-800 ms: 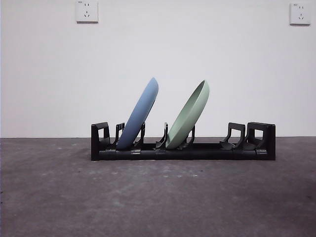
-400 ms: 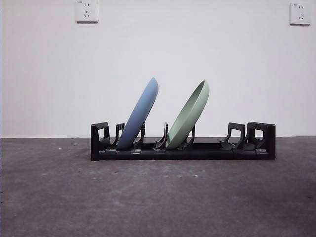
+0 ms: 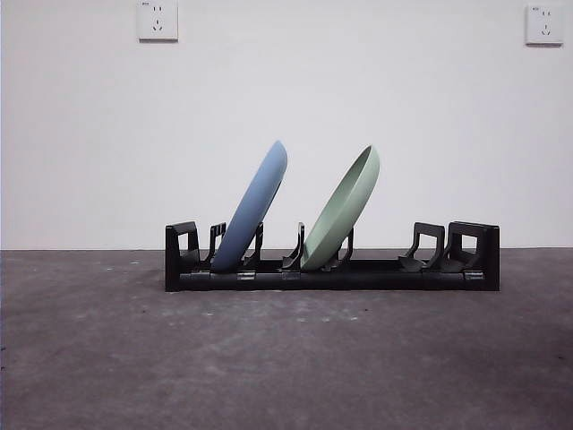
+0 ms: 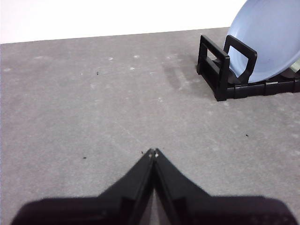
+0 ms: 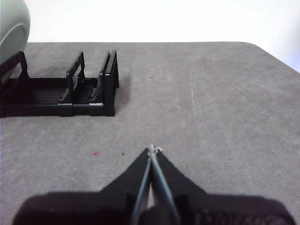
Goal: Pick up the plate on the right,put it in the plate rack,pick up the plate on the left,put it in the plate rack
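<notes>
Two plates stood in the plate rack (image 3: pixel 331 269) at the centre of the front view, both leaning with their tops to the right: a blue plate (image 3: pixel 254 208) near the rack's left end and a green plate (image 3: pixel 344 208) in a middle slot. That view showed neither arm. Only the wrist views did: the left gripper (image 4: pixel 153 153) hung over bare grey table (image 4: pixel 93 103), jaws pressed together on nothing, with the blue plate behind a blocky square end in the upper right of the frame; the right gripper (image 5: pixel 153 149), likewise closed and empty, faced the rack's free end, long, low, black, with upright curved prongs
</notes>
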